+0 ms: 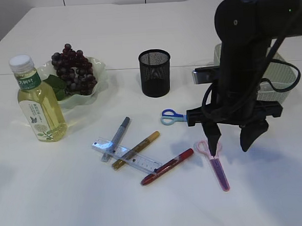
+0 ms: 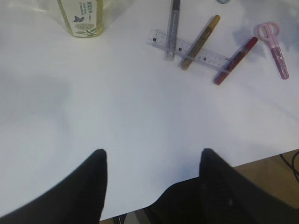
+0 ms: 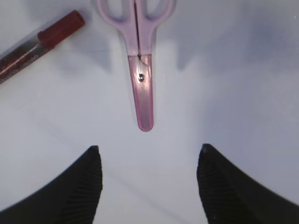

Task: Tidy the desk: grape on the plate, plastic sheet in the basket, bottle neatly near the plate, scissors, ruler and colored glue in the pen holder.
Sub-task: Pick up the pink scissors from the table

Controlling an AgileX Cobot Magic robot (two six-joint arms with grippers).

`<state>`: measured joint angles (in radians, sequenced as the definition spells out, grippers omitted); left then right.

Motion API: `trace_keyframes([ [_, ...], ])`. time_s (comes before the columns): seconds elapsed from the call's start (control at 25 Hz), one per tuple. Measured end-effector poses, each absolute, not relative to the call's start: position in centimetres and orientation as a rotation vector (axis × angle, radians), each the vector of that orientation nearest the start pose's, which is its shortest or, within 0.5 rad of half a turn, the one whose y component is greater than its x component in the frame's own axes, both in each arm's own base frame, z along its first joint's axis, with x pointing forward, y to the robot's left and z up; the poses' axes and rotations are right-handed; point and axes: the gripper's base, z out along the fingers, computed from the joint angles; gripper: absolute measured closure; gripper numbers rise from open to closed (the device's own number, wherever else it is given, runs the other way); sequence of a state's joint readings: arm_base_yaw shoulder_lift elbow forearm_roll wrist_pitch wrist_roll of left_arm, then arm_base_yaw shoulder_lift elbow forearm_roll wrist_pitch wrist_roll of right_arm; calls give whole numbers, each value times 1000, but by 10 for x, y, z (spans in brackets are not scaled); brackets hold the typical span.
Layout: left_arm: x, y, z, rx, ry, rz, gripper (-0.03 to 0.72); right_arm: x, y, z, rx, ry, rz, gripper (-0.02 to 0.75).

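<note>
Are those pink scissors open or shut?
Shut. The pink scissors lie flat on the table, blades together inside their pink sheath and handle loops side by side.

Bare table surrounds the pink scissors [image 3: 140, 70]; only the red glue pen [image 3: 39, 42] lies near (handle side).

We see a white tabletop [image 1: 146, 205] under everything. The clear plastic bottle [image 1: 39, 101] holds pale yellow liquid and carries a white cap and a green-and-white label. Dark purple grapes [image 1: 74, 69] with a green leaf sit on a pale green plate [image 1: 96, 90]. The mesh pen holder [image 1: 154, 73] is black, the woven basket [image 1: 287, 76] whitish. We count pink scissors [image 1: 216, 165], blue scissors [image 1: 171, 116], a clear ruler [image 1: 125, 154], and silver [image 1: 116, 138], gold [image 1: 137, 149] and red [image 1: 167, 166] glue pens.
</note>
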<state>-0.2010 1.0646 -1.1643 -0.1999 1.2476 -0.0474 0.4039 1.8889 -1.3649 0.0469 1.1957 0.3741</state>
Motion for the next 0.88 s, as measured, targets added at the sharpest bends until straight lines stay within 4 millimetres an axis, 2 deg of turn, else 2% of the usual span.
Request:
trace_keyframes([
  [0.24,176,-53,379,184,2633,-356,236,341,150,187,-48,3227,16,235],
  [0.56,176,-53,379,184,2633,-356,243,347,152,163,-85,3277,-11,235],
  [0.88,176,-53,379,183,2633,-356,251,351,155,150,-101,3273,-5,235],
])
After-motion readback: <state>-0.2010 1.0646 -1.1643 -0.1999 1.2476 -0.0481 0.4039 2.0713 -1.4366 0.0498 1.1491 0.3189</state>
